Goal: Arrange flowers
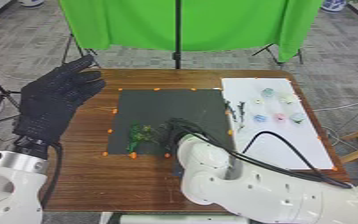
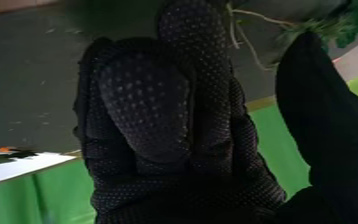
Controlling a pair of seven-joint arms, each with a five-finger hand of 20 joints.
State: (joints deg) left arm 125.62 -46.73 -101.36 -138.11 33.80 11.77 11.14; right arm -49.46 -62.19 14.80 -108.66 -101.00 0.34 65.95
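In the head view, the left hand (image 1: 53, 100) is raised at the table's (image 1: 78, 185) left side, its fingers straight and a little spread. The dark mat (image 1: 158, 102) bears bright green sprigs (image 1: 135, 137). Just beside them, the right hand (image 1: 177, 131) is over the mat; its fingers lie close together, thumb apart, with thin stems (image 2: 246, 37) beyond in the right wrist view. Something blue (image 1: 177, 169) is mostly covered by the right arm; whether it's a container, I can't tell. Dark stems (image 1: 241, 111) lie toward the white sheet's (image 1: 286, 147) left edge, near blue, pink and pale yellow flower heads (image 1: 279, 117).
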